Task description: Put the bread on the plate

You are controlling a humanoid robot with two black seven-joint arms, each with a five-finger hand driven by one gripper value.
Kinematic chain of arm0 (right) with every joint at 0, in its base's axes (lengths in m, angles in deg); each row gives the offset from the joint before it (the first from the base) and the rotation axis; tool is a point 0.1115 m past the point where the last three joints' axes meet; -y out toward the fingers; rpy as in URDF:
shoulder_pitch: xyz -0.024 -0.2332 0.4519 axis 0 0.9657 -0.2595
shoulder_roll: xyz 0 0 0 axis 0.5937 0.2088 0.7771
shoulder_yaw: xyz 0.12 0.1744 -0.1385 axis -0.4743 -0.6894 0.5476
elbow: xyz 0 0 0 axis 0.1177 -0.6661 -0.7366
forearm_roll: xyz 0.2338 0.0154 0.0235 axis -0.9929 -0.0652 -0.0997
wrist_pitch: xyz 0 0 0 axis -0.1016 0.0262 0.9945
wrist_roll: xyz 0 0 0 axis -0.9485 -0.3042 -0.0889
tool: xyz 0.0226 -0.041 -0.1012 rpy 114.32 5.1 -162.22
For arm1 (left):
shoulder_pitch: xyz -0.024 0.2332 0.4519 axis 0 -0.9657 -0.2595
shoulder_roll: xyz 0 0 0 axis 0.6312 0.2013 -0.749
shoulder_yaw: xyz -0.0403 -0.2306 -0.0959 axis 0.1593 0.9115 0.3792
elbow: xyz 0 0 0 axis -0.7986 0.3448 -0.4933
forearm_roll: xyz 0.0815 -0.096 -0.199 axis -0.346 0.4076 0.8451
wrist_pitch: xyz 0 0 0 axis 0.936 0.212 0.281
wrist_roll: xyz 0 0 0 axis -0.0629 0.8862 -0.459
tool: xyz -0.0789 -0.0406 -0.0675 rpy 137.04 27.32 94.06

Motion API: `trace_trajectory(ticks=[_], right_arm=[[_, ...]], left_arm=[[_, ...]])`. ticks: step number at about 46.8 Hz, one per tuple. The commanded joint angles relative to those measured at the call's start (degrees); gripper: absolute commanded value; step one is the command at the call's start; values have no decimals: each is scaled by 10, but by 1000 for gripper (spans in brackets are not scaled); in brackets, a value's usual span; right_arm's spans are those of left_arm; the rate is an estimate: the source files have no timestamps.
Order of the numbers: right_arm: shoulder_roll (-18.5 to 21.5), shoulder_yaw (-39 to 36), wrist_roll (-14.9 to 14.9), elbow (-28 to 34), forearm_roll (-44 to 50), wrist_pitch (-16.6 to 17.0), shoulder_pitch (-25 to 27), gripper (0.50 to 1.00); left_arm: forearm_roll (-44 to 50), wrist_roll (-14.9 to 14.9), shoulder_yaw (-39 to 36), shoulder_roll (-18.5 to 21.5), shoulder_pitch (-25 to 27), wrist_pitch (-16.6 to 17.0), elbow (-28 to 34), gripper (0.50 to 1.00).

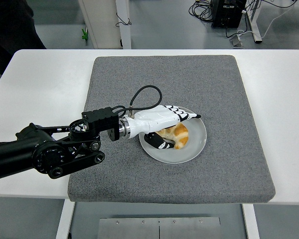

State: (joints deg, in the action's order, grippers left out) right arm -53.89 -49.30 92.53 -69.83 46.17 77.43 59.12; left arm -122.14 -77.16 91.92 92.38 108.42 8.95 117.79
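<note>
A golden-brown bread roll [178, 135] lies on the white round plate [194, 148] in the middle of the grey mat. My left hand [175, 127], white with black fingertips, hovers over the plate's left half. Its fingers [187, 115] are stretched out straight above the bread and the thumb [157, 141] lies below on the plate. The hand holds nothing. The bread's left part is hidden under the palm. My right arm is out of view.
The grey foam mat [224, 89] covers most of the white table [40, 84]. A black cable loop [142, 94] rises from the left wrist. A dark-clothed person [10, 25] stands at the top left corner.
</note>
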Motion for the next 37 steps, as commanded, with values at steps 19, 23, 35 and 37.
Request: trace_trajectory(ticks=[19, 23, 35, 37], right_arm=[[0, 0, 0, 0, 0, 0, 0, 1000], [0, 0, 0, 0, 0, 0, 0, 1000], [0, 0, 0, 0, 0, 0, 0, 1000], [0, 0, 0, 0, 0, 0, 0, 1000]], left_arm=[[202, -7, 68, 13, 21, -57, 7, 966], [228, -7, 93, 19, 19, -61, 7, 966], [330, -7, 184, 29, -9, -59, 6, 972], [346, -7, 193, 29, -11, -57, 6, 972]])
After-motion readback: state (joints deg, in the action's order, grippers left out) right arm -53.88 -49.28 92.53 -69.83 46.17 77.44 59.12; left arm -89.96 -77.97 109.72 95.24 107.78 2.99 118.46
